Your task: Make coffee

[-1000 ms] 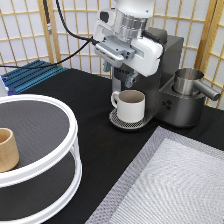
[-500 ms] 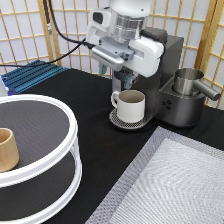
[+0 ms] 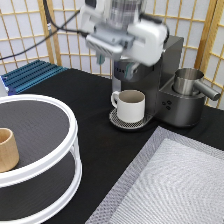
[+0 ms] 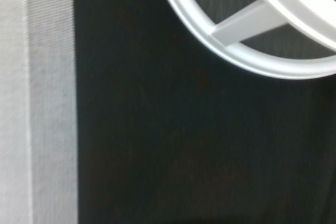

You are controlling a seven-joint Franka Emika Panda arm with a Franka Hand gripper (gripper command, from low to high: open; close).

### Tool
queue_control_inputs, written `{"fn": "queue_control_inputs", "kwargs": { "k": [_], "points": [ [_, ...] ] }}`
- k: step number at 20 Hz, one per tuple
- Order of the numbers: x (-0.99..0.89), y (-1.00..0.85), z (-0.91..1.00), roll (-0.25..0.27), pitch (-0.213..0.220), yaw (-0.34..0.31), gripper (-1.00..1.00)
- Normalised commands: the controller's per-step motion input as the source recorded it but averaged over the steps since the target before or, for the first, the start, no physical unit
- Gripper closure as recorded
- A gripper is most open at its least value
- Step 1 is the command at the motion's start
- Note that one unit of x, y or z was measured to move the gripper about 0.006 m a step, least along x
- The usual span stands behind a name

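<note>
We are seeing the gripper [image 3: 116, 62] hanging at about twelve o'clock in the exterior view, near that view's top, in front of the upper face of the dark coffee machine [image 3: 172, 65]. It is smeared by motion, but it is wide open and holding nothing. The coffee pod is not showing in either view, so we cannot say where it is or how it looks.

A white mug [image 3: 131, 105] is sitting on the machine's round drip tray [image 3: 116, 120], directly below the gripper, handle pointing toward nine o'clock. At three o'clock from the mug, a metal pitcher [image 3: 187, 80] is resting on the machine's side platform. At eight o'clock, a white two-tier rack [image 3: 70, 125] is carrying a tan wooden cup [image 3: 6, 149]. A grey mat [image 3: 170, 185] is lying at five o'clock.

The wrist view is taking in the black tabletop [image 4: 187, 150], the rack's rim [image 4: 225, 45] and the mat's edge [image 4: 37, 100].
</note>
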Motion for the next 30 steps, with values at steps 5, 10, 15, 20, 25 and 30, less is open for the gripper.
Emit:
{"fn": "queue_control_inputs", "kwargs": {
  "k": [5,10,15,20,25,30],
  "points": [
    [0.02,0.13,0.61,0.006,-0.013,0.303,-1.00],
    [0.00,0.00,0.31,0.015,-0.054,0.375,-1.00],
    [0.00,0.00,0.09,0.000,-0.062,0.375,-1.00],
    [0.00,0.00,-0.04,0.000,-0.106,0.375,-1.00],
    [-0.05,0.09,-0.13,0.000,-0.135,0.343,-1.00],
    [-0.37,0.24,-0.31,0.000,-0.198,0.241,-1.00]
  ]
}}
